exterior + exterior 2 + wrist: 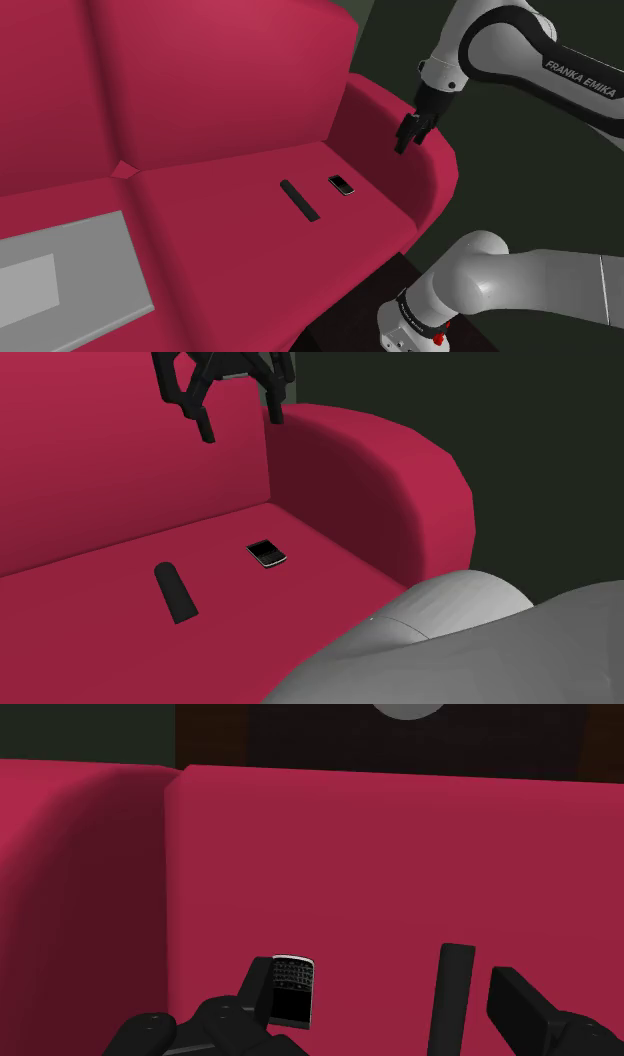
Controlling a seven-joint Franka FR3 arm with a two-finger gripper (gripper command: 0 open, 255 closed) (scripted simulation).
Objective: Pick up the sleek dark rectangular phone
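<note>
A small dark rectangular phone (341, 185) with a keypad and a pale rim lies flat on the red sofa seat (230, 230), close to the armrest. It also appears as the phone (267, 553) and the phone (293, 989). My black gripper (405, 135) hangs open in the air over the armrest, above and apart from the phone. In the second exterior view the gripper (238, 414) has its fingers spread wide. In the wrist view the gripper (385, 1004) holds nothing, and the phone lies just beside one fingertip (258, 987).
A long slim dark bar (299, 200) lies on the seat a little way from the phone, away from the armrest. The rounded red armrest (405, 170) rises under the gripper. A flat grey panel (70, 275) rests on the seat at the shoulder view's left.
</note>
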